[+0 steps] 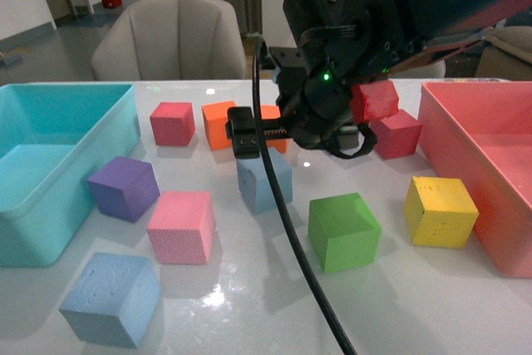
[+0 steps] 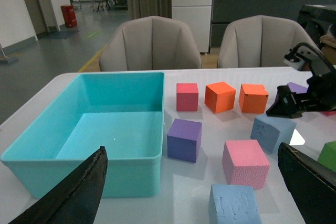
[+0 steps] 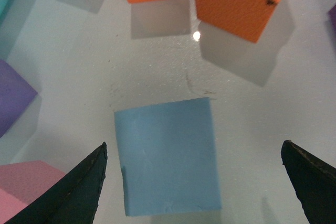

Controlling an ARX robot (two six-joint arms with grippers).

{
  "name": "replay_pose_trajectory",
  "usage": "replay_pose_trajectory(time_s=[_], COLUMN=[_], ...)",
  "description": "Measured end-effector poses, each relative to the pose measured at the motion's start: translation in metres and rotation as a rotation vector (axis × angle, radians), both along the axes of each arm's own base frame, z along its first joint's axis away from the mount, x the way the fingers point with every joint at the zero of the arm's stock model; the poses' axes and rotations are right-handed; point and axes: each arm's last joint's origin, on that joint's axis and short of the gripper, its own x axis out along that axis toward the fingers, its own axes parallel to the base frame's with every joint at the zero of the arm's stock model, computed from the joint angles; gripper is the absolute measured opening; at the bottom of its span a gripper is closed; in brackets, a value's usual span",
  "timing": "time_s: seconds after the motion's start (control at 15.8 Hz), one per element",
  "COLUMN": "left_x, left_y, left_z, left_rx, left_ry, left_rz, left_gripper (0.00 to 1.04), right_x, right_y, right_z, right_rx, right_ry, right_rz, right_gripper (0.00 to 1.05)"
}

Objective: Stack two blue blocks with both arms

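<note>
Though two blue blocks lie well apart on the table (image 1: 241,326), the middle block (image 1: 264,182) and the near block (image 1: 110,298), the right gripper (image 3: 193,145) hangs spread wide over the middle block, holding nothing; the left gripper (image 2: 191,150) gapes empty too.

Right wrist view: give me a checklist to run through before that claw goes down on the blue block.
1. Right claw open: ok, jaws spread wide.
2. Blue block under the claw: ok, though off centre.
3. Block top bare: ok.
4. Nearest orange cube apart from the block: ok.
5. Claw height above the block: cannot tell.
6. Second blue block standing free, left claw open and empty: ok.
</note>
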Motion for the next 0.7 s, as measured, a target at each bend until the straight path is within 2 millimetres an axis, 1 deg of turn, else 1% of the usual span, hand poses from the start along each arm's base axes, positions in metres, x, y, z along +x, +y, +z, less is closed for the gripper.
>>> replay_pose_trajectory(time_s=[0.13, 0.32, 0.44, 0.57, 0.63, 0.7], left_x=[0.000, 0.000, 0.000, 0.000, 0.000, 0.000], left_y=[0.000, 0.000, 0.000, 0.000, 0.000, 0.000], left_z=[0.000, 0.000, 0.000, 0.000, 0.000, 0.000], left_rx=[0.000, 0.000, 0.000, 0.000, 0.000, 0.000], left_ry=[0.000, 0.000, 0.000, 0.000, 0.000, 0.000], left_rz=[0.000, 0.000, 0.000, 0.000, 0.000, 0.000], left_gripper=[0.98, 0.98, 0.98, 0.98, 0.98, 0.98], right_x=[-0.005, -0.028, -0.064, -0.099, -0.128, -0.172], right_y=[-0.008, -0.023, -0.041, -0.058, -0.065, -0.074], right_z=[0.017, 0.043, 0.077, 0.101, 0.108, 0.104], right_rx=[0.003, -0.004, 0.031, 0.057, 0.057, 0.016], right_ry=[-0.070, -0.211, -0.352, -0.463, -0.505, -0.502], right_rz=[-0.034, -0.101, -0.146, -0.178, -0.198, -0.226], right_gripper=[0.98, 0.98, 0.98, 0.98, 0.98, 0.98])
